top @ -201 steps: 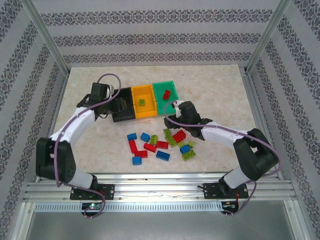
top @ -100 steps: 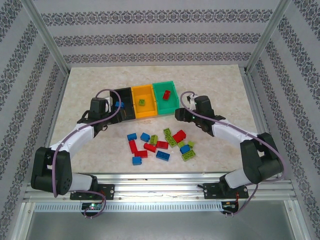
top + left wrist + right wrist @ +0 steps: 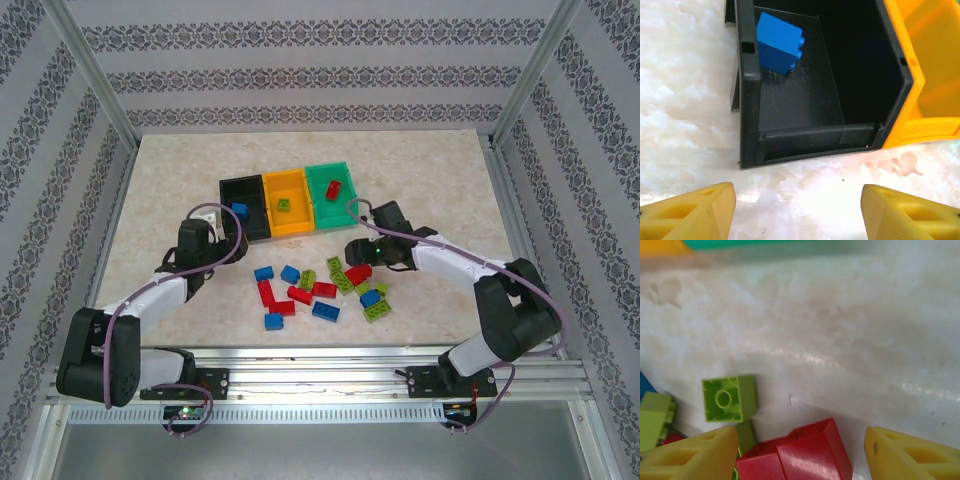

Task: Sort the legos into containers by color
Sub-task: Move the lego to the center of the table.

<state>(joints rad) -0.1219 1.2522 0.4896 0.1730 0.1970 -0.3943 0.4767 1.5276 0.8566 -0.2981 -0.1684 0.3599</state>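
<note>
The black bin (image 3: 250, 228), orange-yellow bin (image 3: 292, 222) and green bin (image 3: 345, 208) stand joined in a row. A blue brick (image 3: 777, 42) lies in the black bin (image 3: 750, 100), a lime one (image 3: 286, 205) in the orange-yellow bin, a red one (image 3: 334, 187) in the green bin. Several red, blue and lime legos (image 3: 300, 294) are scattered on the table nearer me. My left gripper (image 3: 799, 210) is open and empty, just short of the black bin's near wall. My right gripper (image 3: 800, 442) is open low over a red brick (image 3: 805, 460), which sits between its fingers (image 3: 695, 455). A lime brick (image 3: 730, 398) lies beside it.
The marble table (image 3: 430, 180) has bare room left, right and behind the bins. Patterned walls and metal posts (image 3: 95, 85) enclose it. The orange-yellow bin's side (image 3: 920, 75) stands right of the left gripper; the green bin's edge (image 3: 765, 244) is just beyond the right gripper.
My left gripper has drawn back from over the black bin, with the blue brick lying inside it. My right gripper has moved from beside the green bin down to the red brick in the pile.
</note>
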